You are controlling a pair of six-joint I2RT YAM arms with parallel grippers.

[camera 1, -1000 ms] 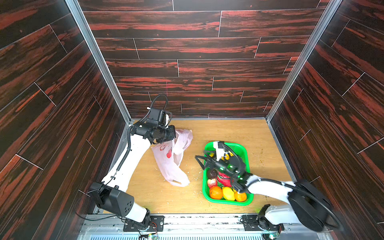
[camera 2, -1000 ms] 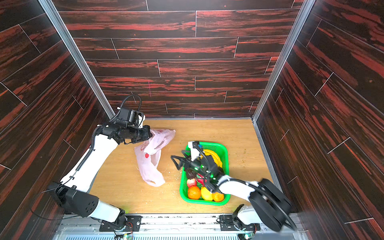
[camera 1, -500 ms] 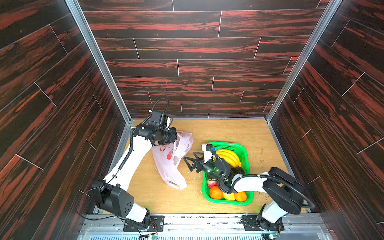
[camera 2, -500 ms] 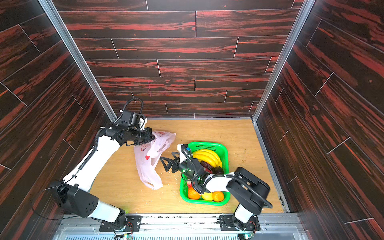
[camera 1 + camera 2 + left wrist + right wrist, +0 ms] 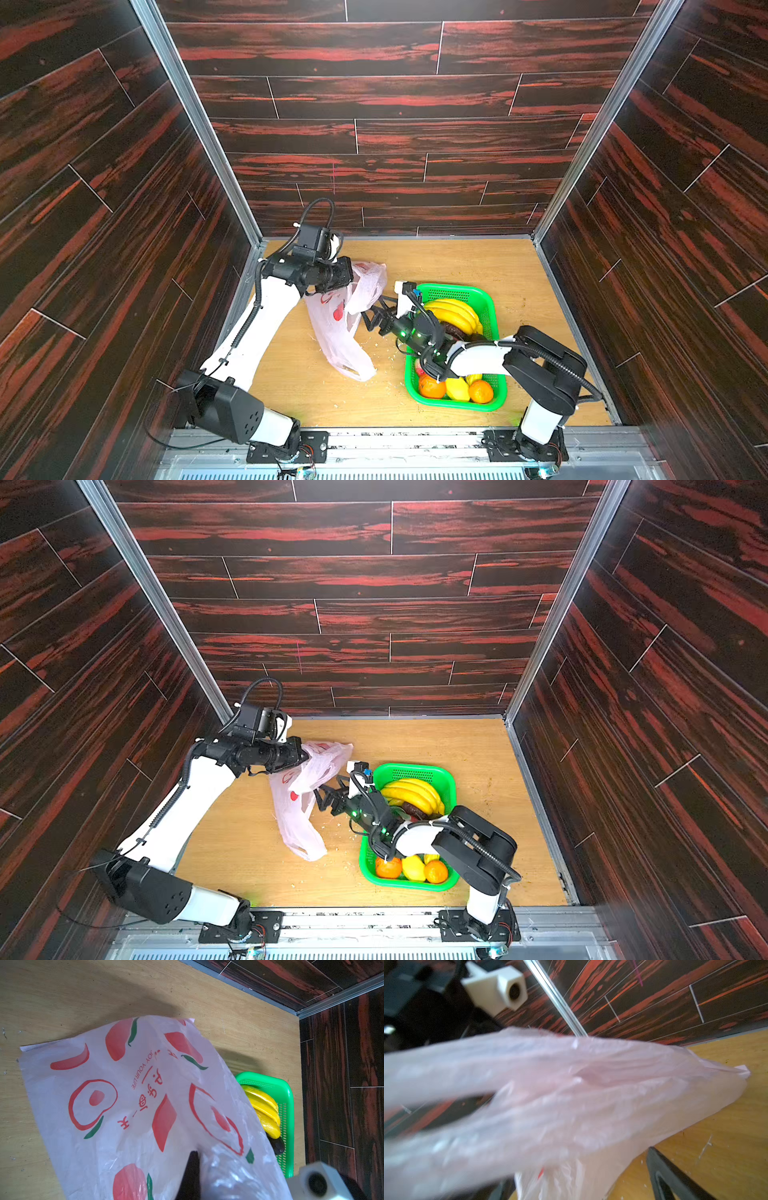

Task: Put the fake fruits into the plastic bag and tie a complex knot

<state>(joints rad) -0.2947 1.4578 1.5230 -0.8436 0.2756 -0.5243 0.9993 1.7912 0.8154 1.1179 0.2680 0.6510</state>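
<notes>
The plastic bag (image 5: 340, 332) (image 5: 297, 820), thin pinkish film with red fruit prints, hangs from my left gripper (image 5: 351, 276) (image 5: 305, 754), which is shut on its upper edge; its bottom is above the table. One dark finger (image 5: 192, 1174) presses into the film (image 5: 135, 1095). My right gripper (image 5: 368, 318) (image 5: 322, 798) stands open at the bag's basket-side edge. Blurred film (image 5: 571, 1095) fills the gap between its fingers (image 5: 662, 1172). The fake fruits lie in the green basket (image 5: 457, 287): bananas (image 5: 453, 311) (image 5: 264, 1109), two oranges (image 5: 432, 387), a lemon (image 5: 457, 388), a dark one (image 5: 455, 330).
The green basket (image 5: 411, 769) (image 5: 288, 1093) sits right of the bag, partly under my right arm. Dark wood-pattern walls close in the wooden table (image 5: 478, 262) on three sides. Small white crumbs (image 5: 390, 353) lie between the bag and the basket.
My right gripper has swung left from over the basket to the bag's edge. My left gripper has barely moved, still holding the bag up.
</notes>
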